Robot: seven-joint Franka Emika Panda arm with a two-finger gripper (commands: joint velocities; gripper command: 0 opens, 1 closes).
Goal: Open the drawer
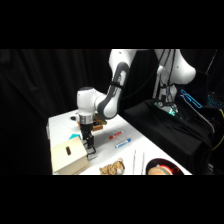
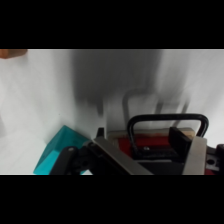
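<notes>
The drawer [image 1: 67, 157] is a pale wooden box at the near left corner of the white table [image 1: 62, 122], at about 7 o'clock in the side view. The gripper [image 1: 90, 151] comes down from above and stands just beside the drawer's right face, at about 3 o'clock from the box, low at the front of it.

In the wrist view the black wire loop handle [image 2: 167, 121] arches over the lower right part of the picture, at about 5 o'clock. One dark finger [image 2: 179, 142] stands inside the arch of the loop, and a grey metal finger [image 2: 117, 157] lies to the left of the loop, outside it. So the fingers are apart with one side of the handle between them; I cannot tell if they press on the wire. Behind the handle a red surface [image 2: 152, 148] shows.

On the table at 2 o'clock from the gripper lie a red marker [image 1: 116, 134] and a blue marker [image 1: 123, 143], near each other. At the near edge there is a dark bowl [image 1: 161, 168], and metal tongs [image 1: 138, 161] lie left of it. A teal object [image 2: 56, 150] shows at 8 o'clock in the wrist view.
</notes>
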